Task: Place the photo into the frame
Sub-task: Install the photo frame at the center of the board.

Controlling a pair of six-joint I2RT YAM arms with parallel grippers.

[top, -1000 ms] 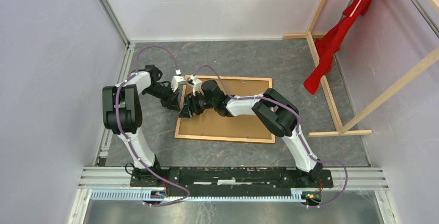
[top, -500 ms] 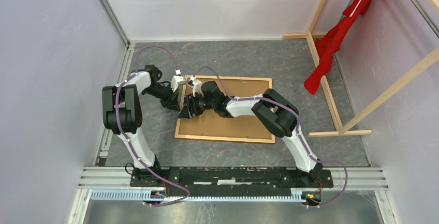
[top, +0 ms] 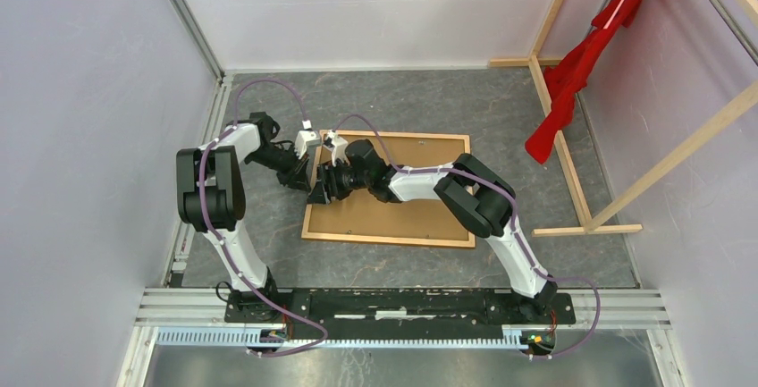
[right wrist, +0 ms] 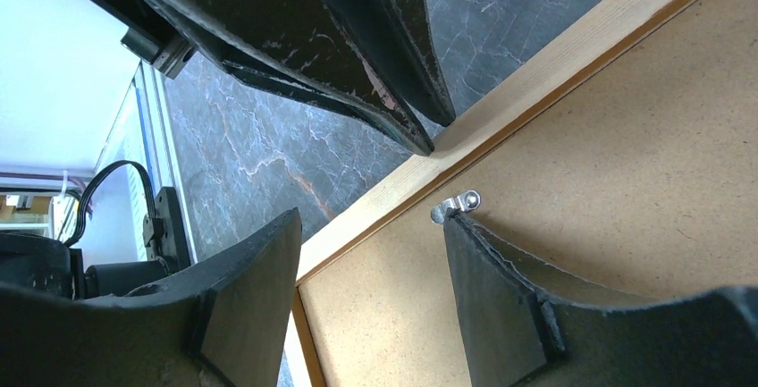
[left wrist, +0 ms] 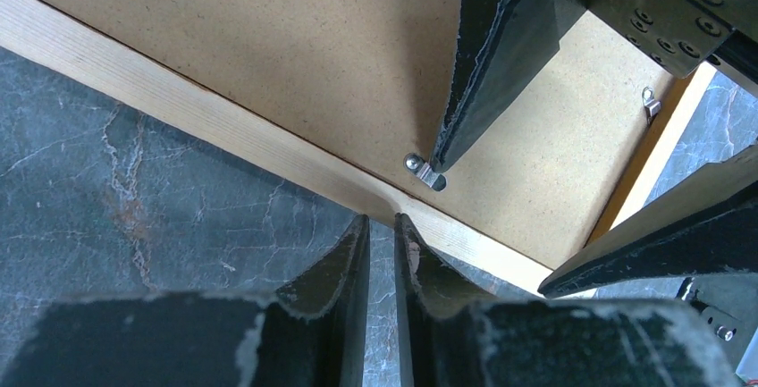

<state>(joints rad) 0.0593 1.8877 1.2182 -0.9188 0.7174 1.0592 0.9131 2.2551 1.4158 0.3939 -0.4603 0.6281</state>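
The frame (top: 389, 239) lies back-up mid-table (top: 447, 101), brown backing board (top: 420, 213) showing, with its long axis running 9 to 3 o'clock. At its 9 o'clock rail, the left gripper (left wrist: 382, 219) is almost closed and empty. The right gripper (right wrist: 371, 222) is spread wide, one fingertip at a metal clip (right wrist: 456, 204).

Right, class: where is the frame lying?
In the top view, the frame lies mid-table, left of the wooden beams and red cloth, with the left gripper and right gripper at its left edge.
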